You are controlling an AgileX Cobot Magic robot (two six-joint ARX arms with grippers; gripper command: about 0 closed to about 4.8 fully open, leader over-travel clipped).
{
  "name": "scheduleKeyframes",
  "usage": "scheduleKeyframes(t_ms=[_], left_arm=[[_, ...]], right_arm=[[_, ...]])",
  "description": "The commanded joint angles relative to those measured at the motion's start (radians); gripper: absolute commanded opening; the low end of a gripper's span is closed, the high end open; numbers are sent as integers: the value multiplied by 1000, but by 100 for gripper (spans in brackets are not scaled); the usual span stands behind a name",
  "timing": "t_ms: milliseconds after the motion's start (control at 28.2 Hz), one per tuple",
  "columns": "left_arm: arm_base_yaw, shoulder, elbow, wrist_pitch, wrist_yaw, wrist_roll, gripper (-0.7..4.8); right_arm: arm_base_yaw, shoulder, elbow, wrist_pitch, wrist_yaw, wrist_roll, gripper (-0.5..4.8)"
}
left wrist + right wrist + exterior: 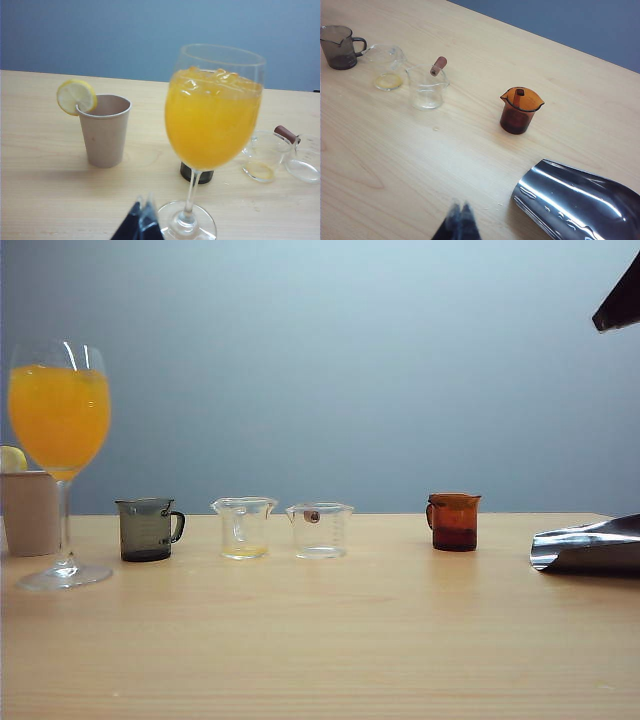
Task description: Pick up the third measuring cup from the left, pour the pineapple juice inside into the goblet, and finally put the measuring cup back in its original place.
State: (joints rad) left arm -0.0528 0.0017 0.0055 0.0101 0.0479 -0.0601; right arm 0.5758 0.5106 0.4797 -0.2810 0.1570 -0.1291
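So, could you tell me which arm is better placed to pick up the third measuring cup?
Probably right: the right gripper, shut, faces the third measuring cup across bare table, while the goblet blocks the left gripper.

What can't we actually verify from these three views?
- Left end effector: cut off by the left wrist frame edge; only dark tips show, opening unreadable.
- Smoky grey cup: mostly hidden behind the goblet in the left wrist view.
- Third measuring cup: scale marks too faint to read, exterior view.
- Silver scoop: cut off in both views.
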Motion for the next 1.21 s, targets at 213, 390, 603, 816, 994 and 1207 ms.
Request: scheduleKeyframes(t_ms=[213, 390, 603, 816, 994, 1207], left_arm=[[5, 0, 3, 6, -3, 3, -5], [5, 0, 3, 6, -3, 3, -5], [5, 0, 3, 6, -3, 3, -4], [5, 0, 3, 6, -2, 3, -5], [5, 0, 3, 6, -3, 3, -5], [5, 0, 3, 6, -3, 3, -5]], right_arm=[[0, -1, 5, 16, -1, 2, -4], [0, -1, 5, 16, -1, 2, -4], [-1, -1, 4, 17, 14, 1, -4], [-111, -105, -77, 151, 107, 6, -4], [-236, -211, -171, 248, 46, 69, -4], [-373, -323, -289, 249, -34, 110, -4]])
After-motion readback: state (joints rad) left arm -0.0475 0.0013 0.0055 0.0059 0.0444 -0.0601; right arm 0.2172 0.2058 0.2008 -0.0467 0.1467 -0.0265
